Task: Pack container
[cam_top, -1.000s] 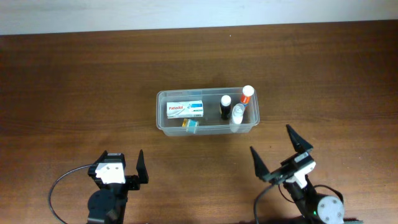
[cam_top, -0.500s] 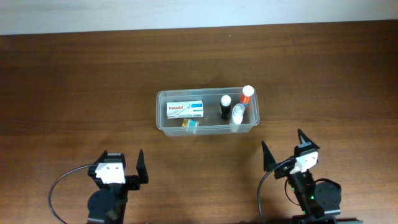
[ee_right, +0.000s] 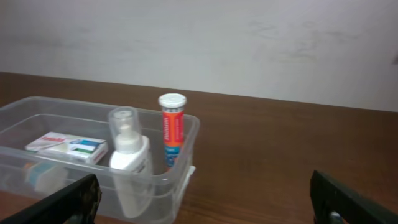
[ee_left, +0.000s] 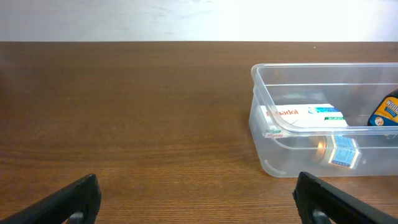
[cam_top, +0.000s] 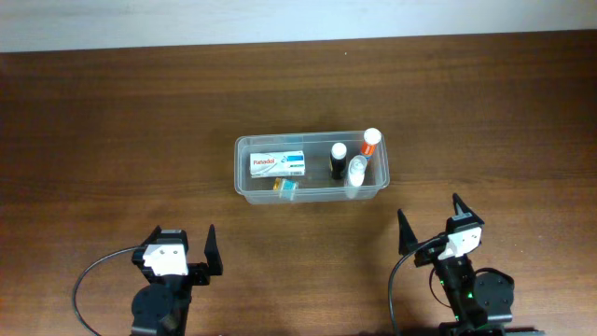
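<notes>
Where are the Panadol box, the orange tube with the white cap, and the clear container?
Panadol box [cam_top: 278,164], overhead view, on its printed top face.
orange tube [ee_right: 171,134], right wrist view, on its orange body below the white cap.
container [cam_top: 240,168], overhead view, on its left end wall.

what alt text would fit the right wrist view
A clear plastic container sits left on a wooden table, holding a white spray bottle, an upright orange tube with a white cap, and a flat white printed box. The right gripper, open and empty, shows at the bottom corners.
</notes>
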You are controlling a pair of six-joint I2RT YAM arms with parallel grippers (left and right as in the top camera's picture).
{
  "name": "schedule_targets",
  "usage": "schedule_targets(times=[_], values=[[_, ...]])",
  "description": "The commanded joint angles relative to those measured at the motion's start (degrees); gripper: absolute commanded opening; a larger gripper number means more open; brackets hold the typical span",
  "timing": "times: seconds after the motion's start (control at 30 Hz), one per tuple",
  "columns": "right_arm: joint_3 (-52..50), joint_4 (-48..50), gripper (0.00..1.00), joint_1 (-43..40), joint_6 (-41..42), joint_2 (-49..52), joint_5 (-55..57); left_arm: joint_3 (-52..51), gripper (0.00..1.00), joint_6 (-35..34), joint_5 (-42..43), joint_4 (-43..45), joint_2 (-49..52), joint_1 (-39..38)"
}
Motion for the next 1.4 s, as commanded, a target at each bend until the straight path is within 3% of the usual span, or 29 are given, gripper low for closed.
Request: schedule_targets(times=[0.0, 1.07, 1.37], values=[[-0.3, -0.5, 0.98, -1.5, 0.7, -0.5, 0.7, -0.2, 0.99, 1.1, 0.6, 0.1, -0.5, 0.3], [-0.3, -0.5, 0.98, -1.5, 0.7, -0.5, 0.7, -0.2, 1.0, 1.1, 0.6, 0.1, -0.4, 0.5], [-0.3, -0.5, 0.98, -3.0, 0.7, -0.5, 0.7, -0.2, 1.0, 1.1, 0.6, 0.1, -0.5, 13.2]])
